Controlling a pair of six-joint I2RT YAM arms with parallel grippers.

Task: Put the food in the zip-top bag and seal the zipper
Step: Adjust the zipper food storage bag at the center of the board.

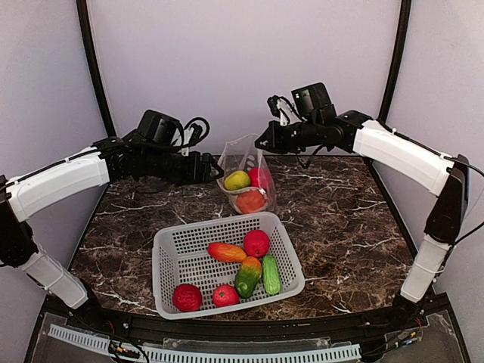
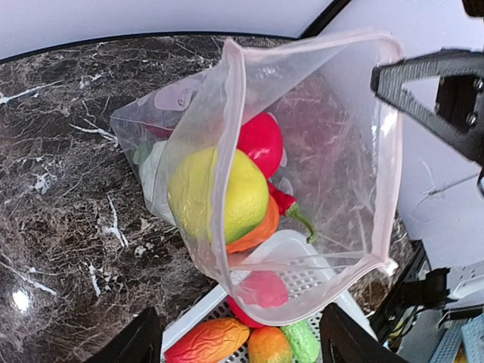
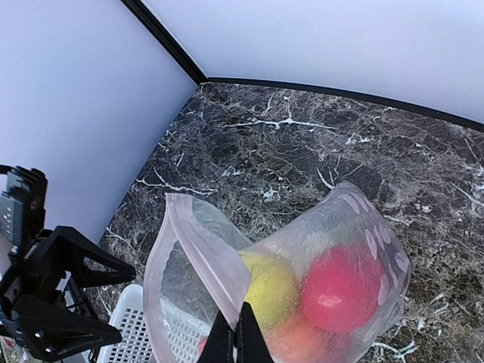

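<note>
The clear zip-top bag (image 1: 243,160) hangs at the back middle with its mouth open. It holds a yellow-green fruit (image 1: 237,180), a red fruit (image 1: 259,177) and an orange one (image 1: 250,201). My right gripper (image 1: 261,144) is shut on the bag's top rim; in the right wrist view its tips (image 3: 236,336) pinch the zipper strip (image 3: 203,240). My left gripper (image 1: 217,168) is open beside the bag's left side. In the left wrist view its fingers (image 2: 243,342) stand wide apart below the bag (image 2: 340,151), apart from the zipper rim (image 2: 221,174). A red chili (image 2: 286,204) also lies inside.
A white slotted basket (image 1: 219,221) stands in front of the bag. It holds an orange-red fruit (image 1: 226,252), a red apple (image 1: 256,243), a green-orange mango (image 1: 247,277), a green cucumber (image 1: 271,274) and two red pieces (image 1: 187,297). The table is dark marble (image 1: 340,212).
</note>
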